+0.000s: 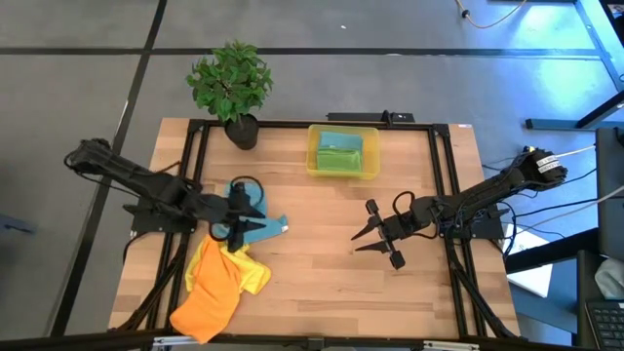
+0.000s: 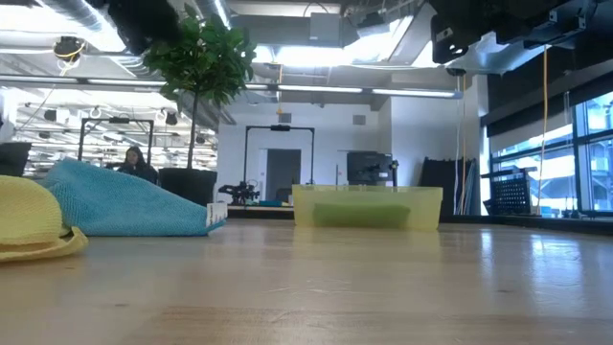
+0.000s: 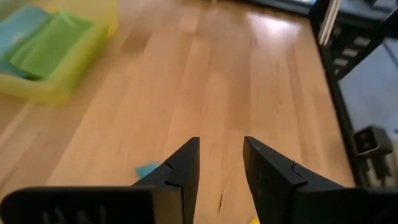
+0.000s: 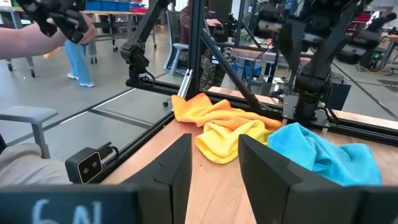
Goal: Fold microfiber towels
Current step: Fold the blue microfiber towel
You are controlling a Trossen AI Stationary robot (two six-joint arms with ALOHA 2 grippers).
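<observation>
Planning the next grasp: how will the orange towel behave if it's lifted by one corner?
The orange towel lies crumpled with soft folds, so it would probably hang limp and unfurl. It overlaps the yellow towel, so that may drag along. Its fuzzy surface suggests the fingers won't slip easily.

High view: you look straight down on whole table (image 1: 331,253). Low view: you sit at tabletop height, facing level across wood toward room, close to blue towel (image 2: 124,206); yellow bin (image 2: 367,206) shared with high view. Left wrist view faces bin corner; right wrist view faces towel pile (image 4: 249,134) and left arm beyond
</observation>
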